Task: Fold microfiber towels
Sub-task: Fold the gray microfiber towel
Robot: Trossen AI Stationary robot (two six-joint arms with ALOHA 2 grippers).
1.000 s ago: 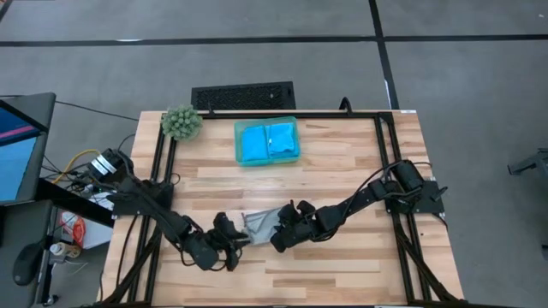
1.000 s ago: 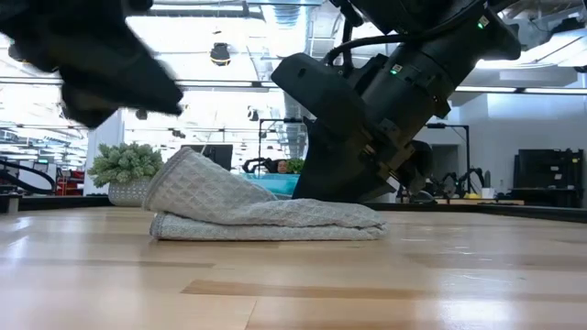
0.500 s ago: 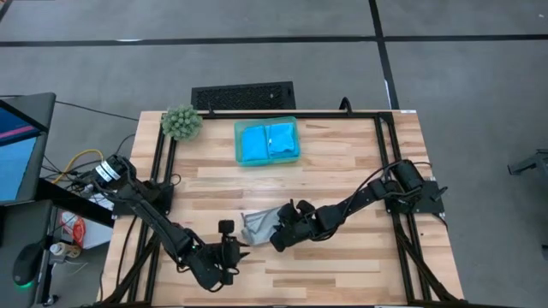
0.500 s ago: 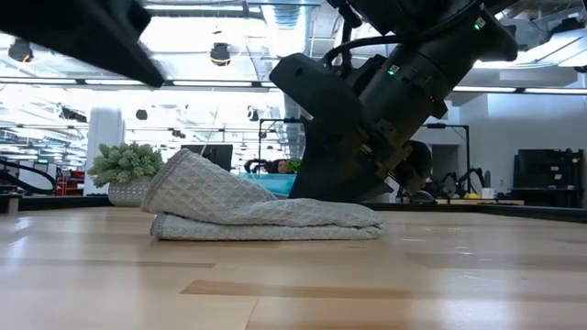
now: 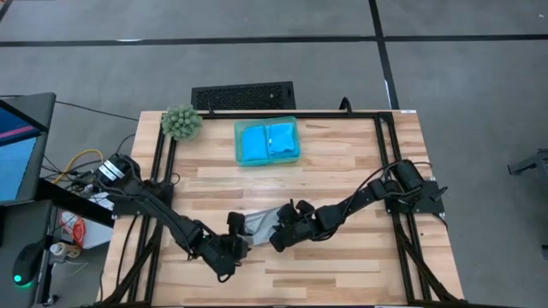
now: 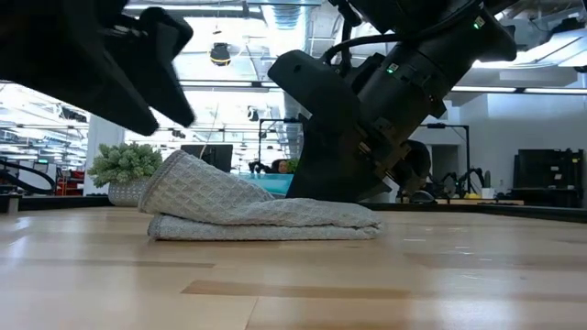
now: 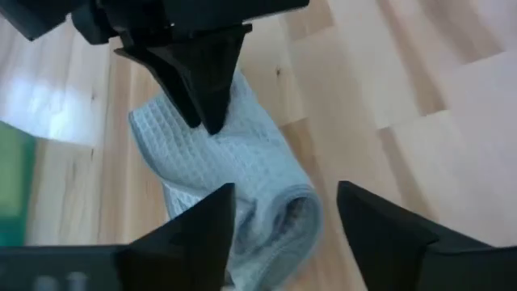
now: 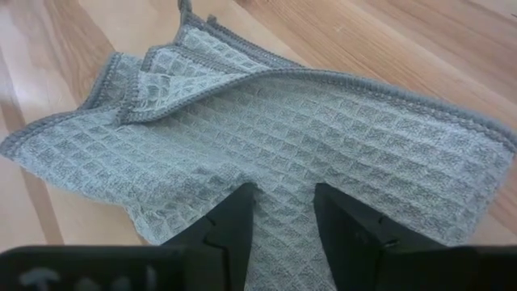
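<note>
A light grey towel (image 5: 259, 222) lies folded over itself on the wooden table (image 5: 342, 171), resting on its lower layer; its upper layer rises at the left end (image 6: 179, 170). My right gripper (image 8: 284, 190) stands part open at its right end (image 5: 276, 233). My left gripper (image 7: 284, 190) stands open just above the towel's near left end (image 5: 240, 245), its fingers on either side of the rolled fold (image 7: 283, 214) without touching it. Two bright blue towels (image 5: 268, 142) lie in the teal tray (image 5: 239, 128) at the far side. My right gripper holds its two fingers apart at the grey towel, with the cloth (image 8: 283, 218) showing in the gap between them. The fingers slant down from the table's right. The towel lies slack on the table (image 6: 266, 225).
A fuzzy green plant ball (image 5: 181, 122) sits at the far left corner. A black grille (image 5: 243, 95) lies beyond the far edge. Black frame rails (image 5: 381, 154) run along both sides. Bare wood stretches between the tray and the towel and along the near edge.
My left gripper has drawn back a little toward the near edge, then come in again toward the towel's left end, rolling about its own axis. My right gripper and the towel have kept their place.
</note>
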